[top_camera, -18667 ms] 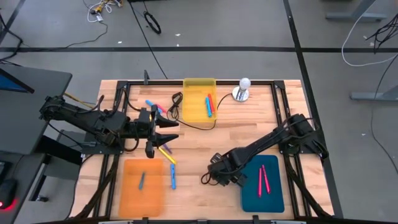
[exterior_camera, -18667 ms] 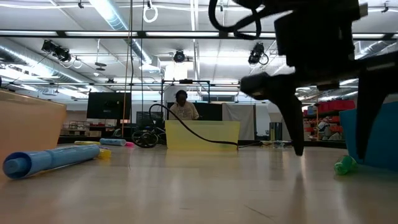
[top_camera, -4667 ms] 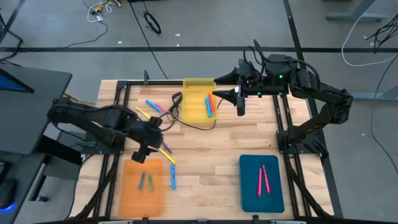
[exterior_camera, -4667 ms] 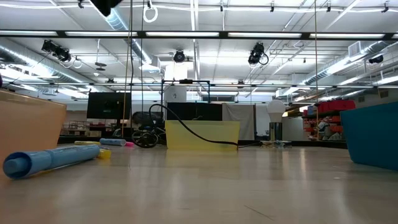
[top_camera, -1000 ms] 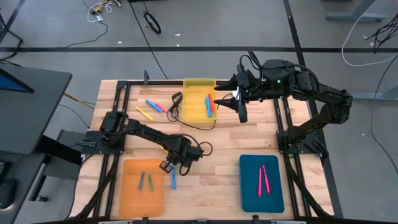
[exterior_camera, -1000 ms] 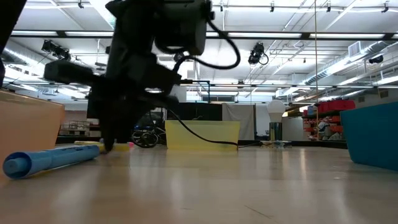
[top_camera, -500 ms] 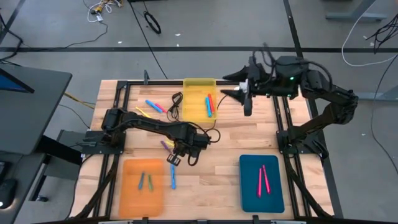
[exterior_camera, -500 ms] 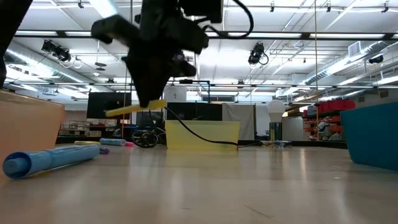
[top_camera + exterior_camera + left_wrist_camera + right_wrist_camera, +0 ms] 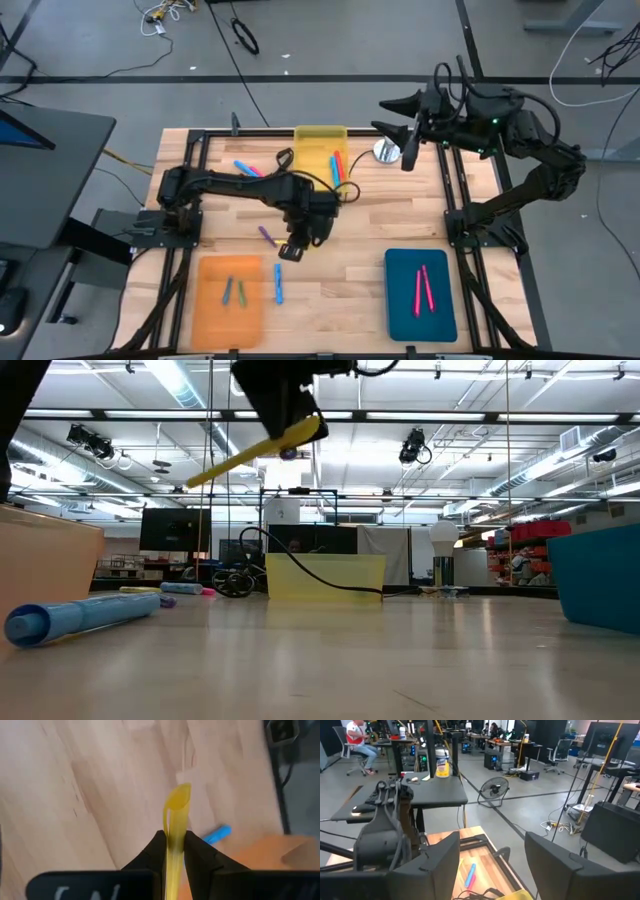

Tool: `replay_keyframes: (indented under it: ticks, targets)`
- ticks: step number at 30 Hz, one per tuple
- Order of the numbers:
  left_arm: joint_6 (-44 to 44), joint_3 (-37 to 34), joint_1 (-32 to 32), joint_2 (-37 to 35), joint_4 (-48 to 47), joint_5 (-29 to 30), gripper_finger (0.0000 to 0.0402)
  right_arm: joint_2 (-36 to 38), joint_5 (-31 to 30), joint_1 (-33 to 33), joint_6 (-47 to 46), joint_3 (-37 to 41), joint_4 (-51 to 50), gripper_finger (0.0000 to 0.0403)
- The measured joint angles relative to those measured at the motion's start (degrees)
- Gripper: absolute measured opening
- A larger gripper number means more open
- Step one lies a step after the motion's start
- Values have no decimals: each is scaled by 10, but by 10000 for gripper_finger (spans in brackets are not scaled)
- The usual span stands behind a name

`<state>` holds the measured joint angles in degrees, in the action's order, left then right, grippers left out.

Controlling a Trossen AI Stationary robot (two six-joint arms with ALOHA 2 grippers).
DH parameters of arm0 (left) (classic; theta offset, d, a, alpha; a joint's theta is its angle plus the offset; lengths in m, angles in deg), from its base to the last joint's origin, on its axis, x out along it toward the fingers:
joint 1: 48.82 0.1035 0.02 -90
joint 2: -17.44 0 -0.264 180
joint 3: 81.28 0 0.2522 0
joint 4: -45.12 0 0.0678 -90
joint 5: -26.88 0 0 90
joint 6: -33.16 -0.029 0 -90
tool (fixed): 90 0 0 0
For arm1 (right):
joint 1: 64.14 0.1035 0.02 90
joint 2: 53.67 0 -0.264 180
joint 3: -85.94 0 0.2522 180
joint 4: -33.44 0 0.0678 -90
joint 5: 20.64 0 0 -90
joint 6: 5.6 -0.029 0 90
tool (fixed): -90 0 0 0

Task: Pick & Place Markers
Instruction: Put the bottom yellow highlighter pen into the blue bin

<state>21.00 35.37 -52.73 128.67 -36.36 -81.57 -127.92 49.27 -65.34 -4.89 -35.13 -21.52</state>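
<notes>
Your yellow marker [image 9: 176, 827] is off the table, pinched between the fingers of the left gripper [image 9: 290, 247], which is clenched on it above the bare wood at mid-table; in the low view the marker [image 9: 255, 451] hangs tilted, high over the tabletop. Just beside the gripper a purple marker [image 9: 267, 235] lies on the wood, and a blue marker [image 9: 278, 283] lies next to the orange tray [image 9: 206, 318], which holds two markers. Two pink markers lie in the teal tray [image 9: 402, 315]; more sit in the yellow tray [image 9: 310, 176] at the far edge, with loose ones on the wood left of it. Your right gripper [image 9: 408, 140] waits raised near the far right corner, jaws released, holding nothing.
</notes>
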Motion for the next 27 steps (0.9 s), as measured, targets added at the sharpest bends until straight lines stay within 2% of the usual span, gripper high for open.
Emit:
replay_keyframes:
  ticks: [5,15,27]
  targets:
    - [35,0,19,-31,51,-21,48,0,0,0,2,0,-2,223]
    - [89,1,56,-102,143,-20,47,0,0,0,1,0,-15,223]
    - [141,0,76,-187,196,24,46,0,0,1,-20,0,-17,223]
